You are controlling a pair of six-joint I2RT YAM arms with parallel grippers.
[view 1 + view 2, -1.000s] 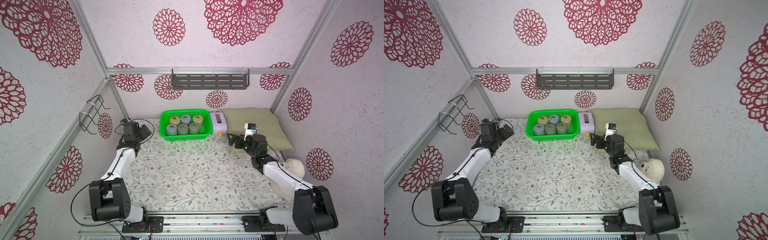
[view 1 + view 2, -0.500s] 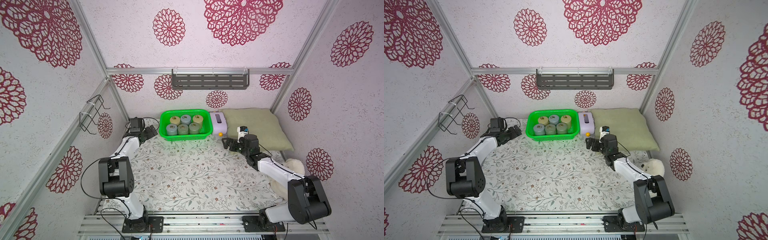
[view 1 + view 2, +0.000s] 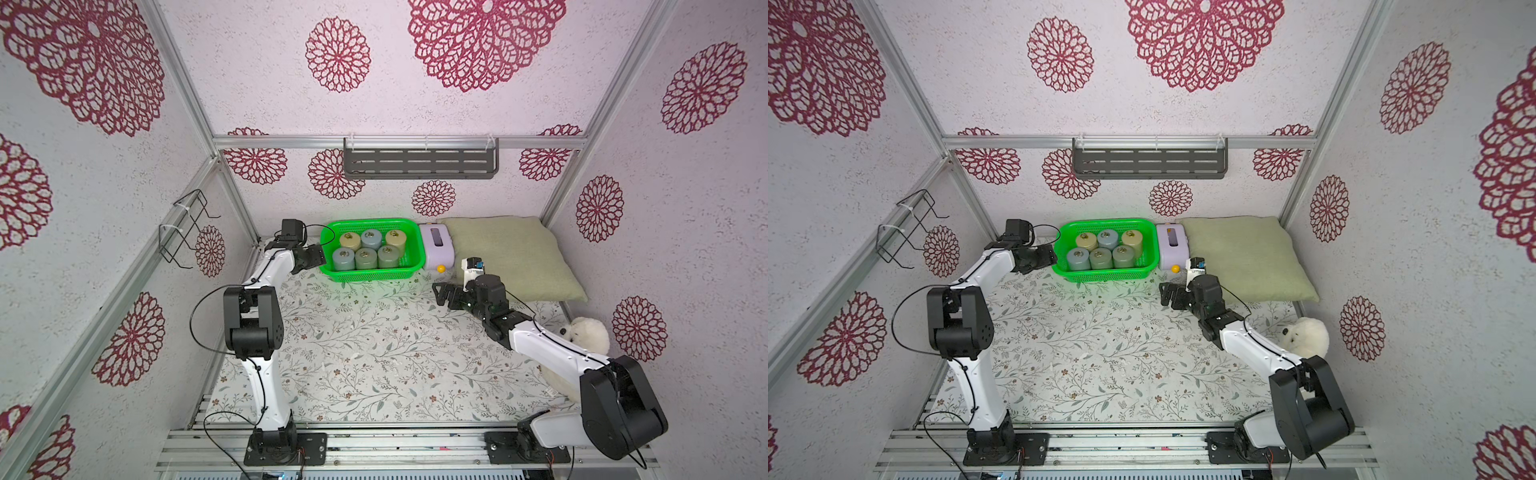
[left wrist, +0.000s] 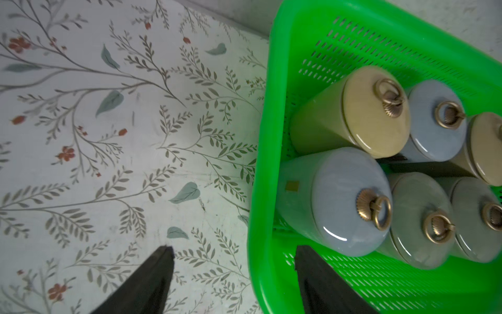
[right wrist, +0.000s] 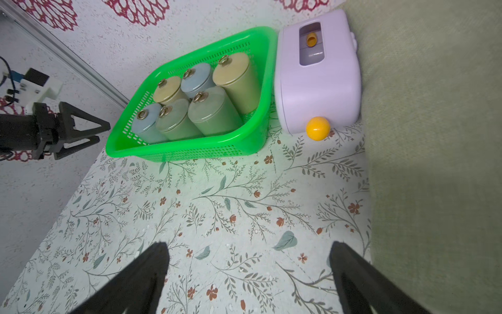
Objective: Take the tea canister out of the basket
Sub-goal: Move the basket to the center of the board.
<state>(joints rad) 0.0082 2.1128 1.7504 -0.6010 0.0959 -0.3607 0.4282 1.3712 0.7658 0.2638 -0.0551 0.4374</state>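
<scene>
The green basket (image 3: 370, 275) (image 3: 1106, 276) stands at the back of the table with several tea canisters upright in it, blue-grey, sage and tan, each with a brass ring knob. My left gripper (image 3: 320, 259) (image 4: 234, 248) is at the basket's left end. Its jaws are still above and just outside the basket's left rim, with no finger inside the basket. They stand apart and grip nothing. My right gripper (image 3: 440, 295) (image 5: 248, 244) hangs open over the table, right of the basket, empty.
A lilac box (image 3: 434, 247) touches the basket's right end, with a yellow ball (image 3: 441, 269) at its front. A green pillow (image 3: 511, 257) fills the back right. A white plush toy (image 3: 586, 336) lies by the right arm. A wire rack (image 3: 187, 232) hangs on the left wall.
My left gripper has swung from the back-left corner to the basket's left end, and its jaws have narrowed. My right gripper has dropped lower and shifted forward and left.
</scene>
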